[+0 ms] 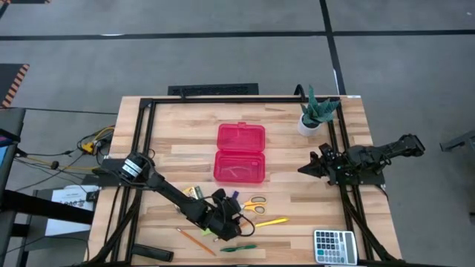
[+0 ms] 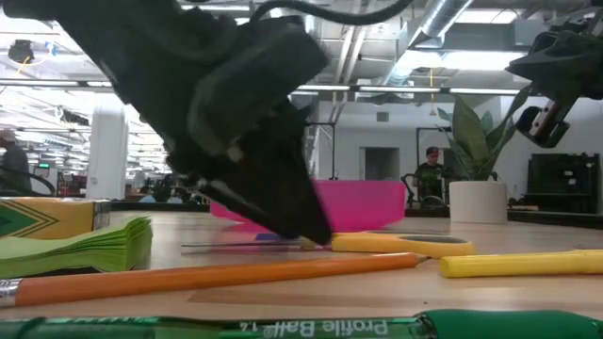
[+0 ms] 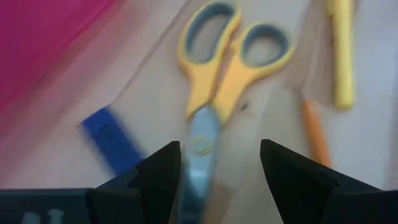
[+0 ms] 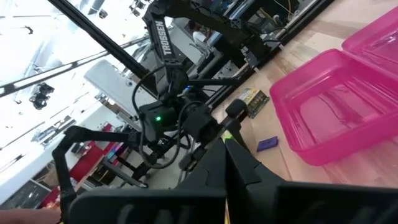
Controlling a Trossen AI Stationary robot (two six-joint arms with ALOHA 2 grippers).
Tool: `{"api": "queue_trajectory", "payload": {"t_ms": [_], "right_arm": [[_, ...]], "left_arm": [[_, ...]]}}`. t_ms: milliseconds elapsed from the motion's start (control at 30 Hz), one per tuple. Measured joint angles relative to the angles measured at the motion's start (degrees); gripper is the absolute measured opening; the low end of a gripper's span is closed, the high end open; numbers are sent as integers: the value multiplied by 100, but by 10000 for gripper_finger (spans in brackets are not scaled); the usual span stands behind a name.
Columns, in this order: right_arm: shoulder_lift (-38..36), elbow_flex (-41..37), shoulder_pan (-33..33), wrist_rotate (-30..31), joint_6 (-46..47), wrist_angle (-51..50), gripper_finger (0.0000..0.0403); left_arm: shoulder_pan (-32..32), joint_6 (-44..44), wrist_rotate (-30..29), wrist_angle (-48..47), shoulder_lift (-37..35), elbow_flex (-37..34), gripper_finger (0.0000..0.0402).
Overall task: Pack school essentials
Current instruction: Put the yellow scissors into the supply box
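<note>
From above, the left end effector (image 1: 231, 213) hung low over the desk (image 1: 297, 178), just beside the scissors (image 1: 254, 205), with the yellow pen (image 1: 272, 222) and green pen (image 1: 239, 248) close by and the open pink case (image 1: 240, 153) farther ahead; the right end effector (image 1: 310, 167) waited well apart, near the potted plant (image 1: 315, 113). At desk level, the left end effector's tip (image 2: 306, 226) met the scissors' blade — an orange pencil (image 2: 236, 274) lay nearer the camera. From the left wrist, the fingers (image 3: 161, 171) stood spread, released, straddling the scissor blade (image 3: 202, 140), the blue eraser (image 3: 112, 138) just outside one finger. From the right wrist, its fingers (image 4: 239, 163) sat clenched together.
</note>
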Motion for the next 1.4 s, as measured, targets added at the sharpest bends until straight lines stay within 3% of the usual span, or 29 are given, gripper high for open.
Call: {"api": "queue_trajectory", "payload": {"t_ms": [200, 467, 800, 967, 1400], "right_arm": [[55, 0, 0, -4, 15, 19, 7], [79, 0, 0, -4, 13, 28, 7], [81, 0, 0, -4, 9, 48, 7], [79, -2, 0, -2, -46, 55, 7], [79, -2, 0, -2, -52, 59, 7]], "left_arm": [[-1, 32, 99, 19, 183, 3, 187], [16, -112, 270, -426, 198, 14, 35], [45, -53, 313, -488, 189, 326, 35], [120, 306, 728, -416, 178, 680, 35], [237, 674, 486, -948, 156, 1673, 35]]}}
